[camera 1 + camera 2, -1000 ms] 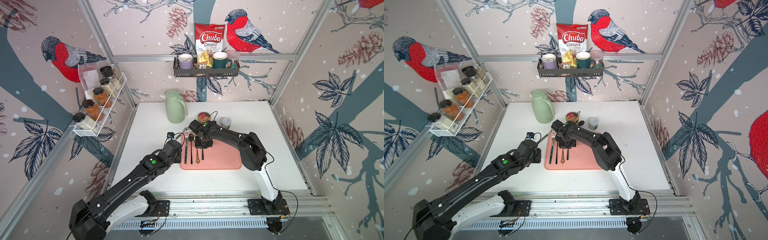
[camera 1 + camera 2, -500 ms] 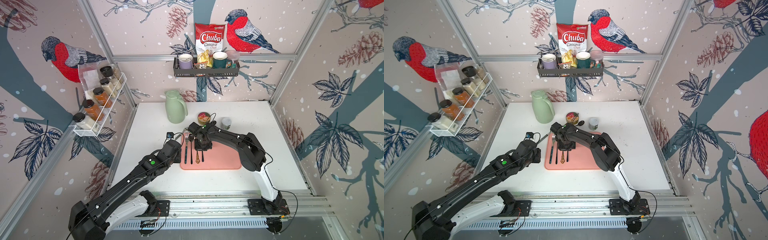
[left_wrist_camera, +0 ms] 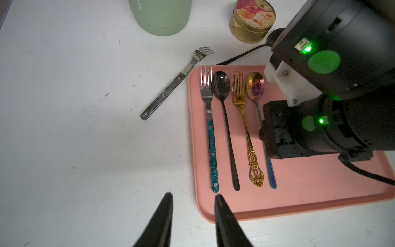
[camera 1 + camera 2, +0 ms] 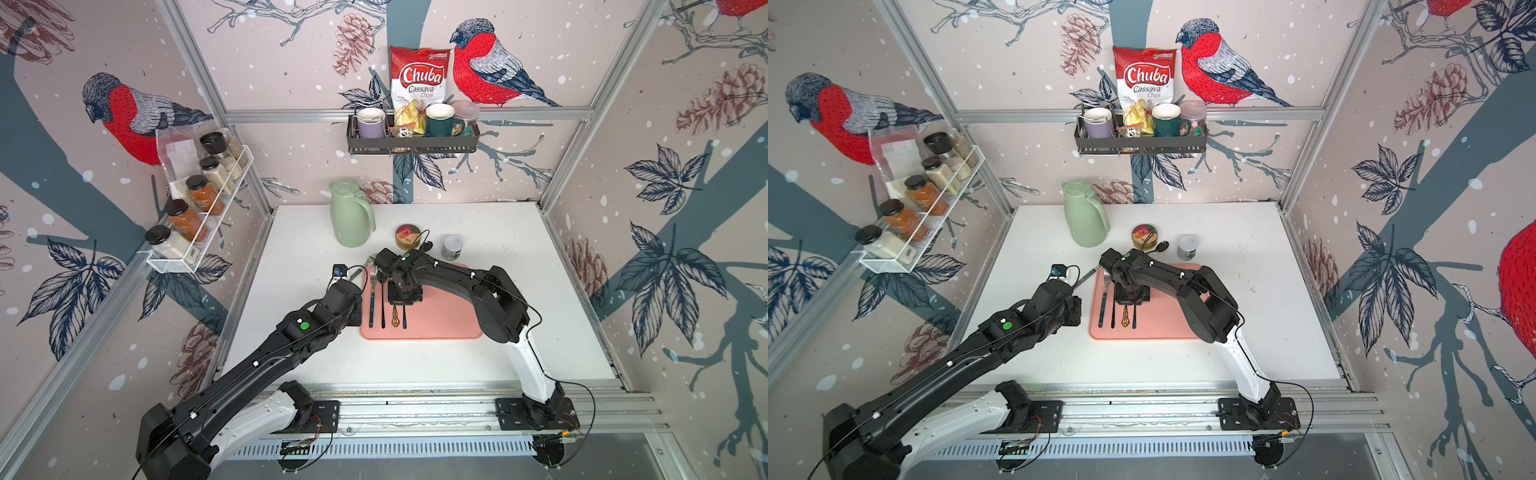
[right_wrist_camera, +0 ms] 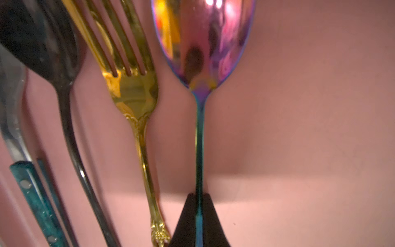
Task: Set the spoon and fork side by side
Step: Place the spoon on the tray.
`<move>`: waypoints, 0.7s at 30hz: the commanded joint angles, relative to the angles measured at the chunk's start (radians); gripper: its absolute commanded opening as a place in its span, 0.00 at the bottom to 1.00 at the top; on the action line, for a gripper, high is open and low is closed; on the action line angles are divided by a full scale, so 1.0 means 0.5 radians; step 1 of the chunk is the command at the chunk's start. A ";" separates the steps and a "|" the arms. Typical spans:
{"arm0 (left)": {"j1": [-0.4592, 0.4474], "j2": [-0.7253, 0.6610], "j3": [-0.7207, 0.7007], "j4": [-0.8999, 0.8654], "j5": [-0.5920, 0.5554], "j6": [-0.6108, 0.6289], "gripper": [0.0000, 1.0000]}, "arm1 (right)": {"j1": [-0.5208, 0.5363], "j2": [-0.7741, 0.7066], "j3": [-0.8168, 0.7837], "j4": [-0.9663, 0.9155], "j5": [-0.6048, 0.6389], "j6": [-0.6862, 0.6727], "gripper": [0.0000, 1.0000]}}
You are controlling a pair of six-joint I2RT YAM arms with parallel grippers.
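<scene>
On the pink tray (image 3: 310,181) four pieces lie in a row, handles parallel: a teal-handled fork (image 3: 210,132), a black spoon (image 3: 226,119), a gold fork (image 3: 243,119) and a rainbow-tinted spoon (image 3: 255,85). My right gripper (image 5: 199,195) is shut on the rainbow spoon's (image 5: 203,42) thin handle, with the spoon down at the tray beside the gold fork (image 5: 132,89). In both top views the right wrist (image 4: 404,291) covers that grip. My left gripper (image 3: 193,195) is open and holds nothing, over the table just off the tray's near left corner.
A dark-handled fork (image 3: 171,87) and another black spoon (image 3: 252,51) lie on the white table beyond the tray. A gold candy tin (image 4: 408,236), a green jug (image 4: 351,218) and a small white jar (image 4: 452,246) stand behind. Wall racks hold jars and cups.
My right wrist has lowered slightly over the tray. The rainbow spoon has moved slightly toward the tray's near edge; the other cutlery and the left arm look unchanged.
</scene>
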 commanded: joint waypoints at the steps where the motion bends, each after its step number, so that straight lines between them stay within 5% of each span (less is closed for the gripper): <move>1: 0.004 -0.010 -0.001 0.009 -0.003 -0.003 0.35 | 0.006 0.007 0.005 -0.013 0.005 0.008 0.09; 5: 0.004 -0.013 -0.002 0.004 -0.003 -0.001 0.35 | 0.006 0.003 0.006 -0.028 0.014 0.001 0.14; 11: 0.004 -0.004 0.004 0.008 -0.006 0.001 0.35 | 0.011 -0.068 0.016 -0.074 0.082 -0.021 0.44; 21: 0.013 0.025 0.035 0.004 -0.045 0.040 0.35 | 0.016 -0.364 -0.024 -0.156 0.260 -0.047 0.50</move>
